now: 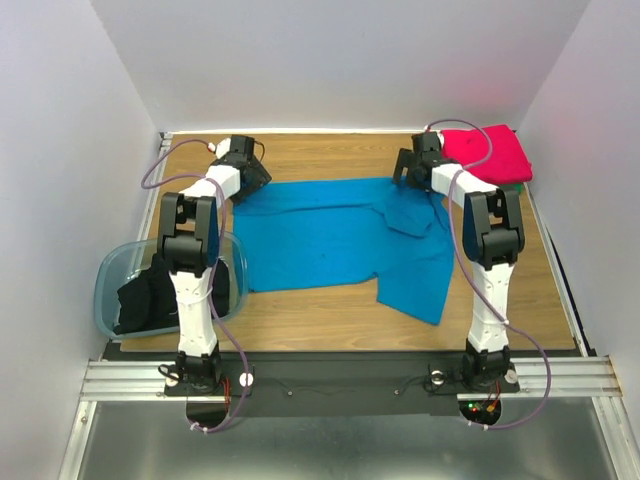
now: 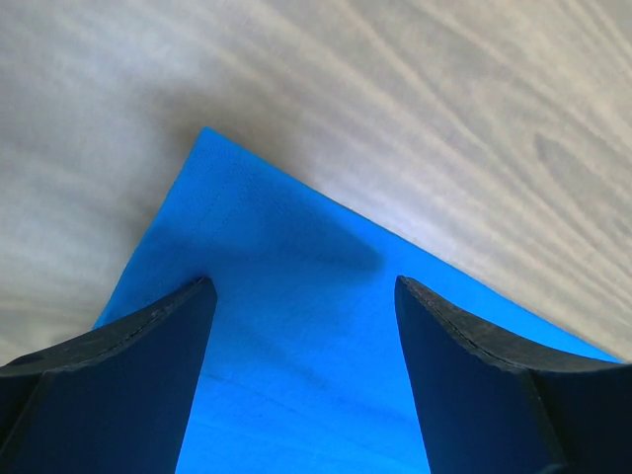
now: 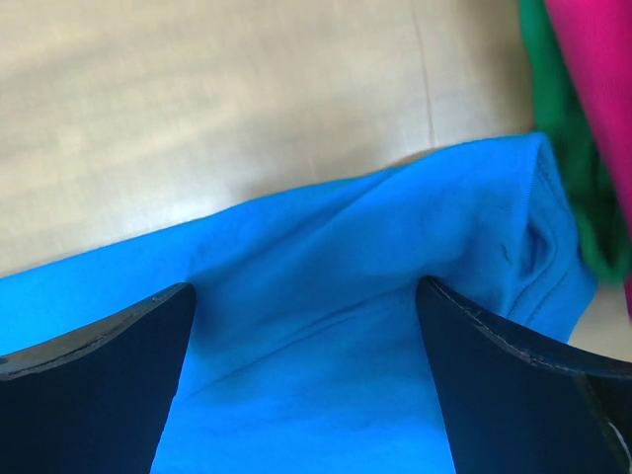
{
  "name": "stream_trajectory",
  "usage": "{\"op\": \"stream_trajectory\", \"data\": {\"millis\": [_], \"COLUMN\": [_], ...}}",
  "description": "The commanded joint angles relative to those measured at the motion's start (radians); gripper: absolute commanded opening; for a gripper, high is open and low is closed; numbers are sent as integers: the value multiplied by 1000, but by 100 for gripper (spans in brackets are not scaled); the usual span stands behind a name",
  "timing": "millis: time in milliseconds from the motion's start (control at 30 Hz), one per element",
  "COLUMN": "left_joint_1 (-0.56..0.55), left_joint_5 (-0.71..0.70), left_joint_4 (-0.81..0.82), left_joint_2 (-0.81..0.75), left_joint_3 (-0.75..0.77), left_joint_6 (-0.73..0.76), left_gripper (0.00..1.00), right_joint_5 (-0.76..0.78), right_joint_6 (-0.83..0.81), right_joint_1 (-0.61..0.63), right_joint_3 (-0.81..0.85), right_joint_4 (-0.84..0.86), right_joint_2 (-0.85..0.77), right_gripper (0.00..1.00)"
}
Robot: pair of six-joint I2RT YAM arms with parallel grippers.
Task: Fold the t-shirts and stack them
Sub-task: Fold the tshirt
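Jaws wide, left gripper [image 2: 301,286] and right gripper [image 3: 306,291] work the unfolded blue t-shirt's [image 1: 330,235] far edge mid-table; red-pink shirt [image 1: 490,152] tops green shirt [image 3: 558,109] at 2 o'clock, black shirt [image 1: 150,300] waits in the bin [image 1: 105,270] at 8 o'clock.

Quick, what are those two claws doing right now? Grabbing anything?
Left gripper: open, holding nothing, over a corner of the blue t-shirt.
Right gripper: open, holding nothing, over that shirt's far edge.
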Motion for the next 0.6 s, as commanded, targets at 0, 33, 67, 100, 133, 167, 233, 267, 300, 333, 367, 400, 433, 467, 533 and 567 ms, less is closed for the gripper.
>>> {"op": "stream_trajectory", "data": {"millis": [0, 33, 67, 100, 133, 167, 233, 267, 300, 333, 367, 400, 433, 467, 533, 567], "left_joint_1": [3, 3, 3, 3, 2, 2, 2, 2, 2, 2, 2, 2, 2, 2, 2, 0], "left_joint_5": [20, 29, 35, 44, 53, 55, 52, 52, 53, 56, 60, 61, 69, 72, 84, 87], "left_joint_4": [-56, -56, -56, -53, -53, -53, -56, -58, -59, -59, -61, -63, -66, -75, -96, -104], "left_joint_2": [63, 72, 77, 82, 88, 100, 114, 129, 137, 145, 161, 171, 186, 192, 194, 179], "left_joint_3": [72, 98, 110, 119, 138, 152, 187, 199, 211, 236, 248, 260, 293, 310, 345, 347], "left_joint_6": [50, 58, 59, 64, 73, 79, 92, 95, 96, 98, 105, 108, 115, 115, 119, 121], "left_gripper": [85, 85, 85, 85, 85, 85, 85, 85, 85, 85, 86, 86, 86, 86, 86, 86], "right_joint_5": [109, 123, 136, 156, 163, 172, 176, 177, 170, 166, 164, 158, 155, 150, 112, 85], "right_joint_6": [-37, -43, -49, -61, -66, -70, -86, -87, -90, -94, -97, -106, -113, -118, -133, -133], "right_joint_1": [-4, -6, -6, -9, -12, -15, -21, -27, -29, -32, -36, -38, -40, -40, -40, -38], "right_joint_3": [108, 162, 188, 211, 260, 277, 326, 340, 356, 369, 401, 415, 434, 449, 486, 492], "right_joint_4": [-24, -25, -30, -42, -47, -52, -55, -55, -56, -56, -56, -56, -56, -59, -61, -62], "right_joint_2": [109, 123, 135, 167, 180, 194, 227, 238, 247, 260, 278, 286, 302, 306, 306, 290], "right_gripper": [100, 100, 100, 100, 100, 100, 100, 100, 100, 100, 100, 100, 100, 100, 100, 100]}}
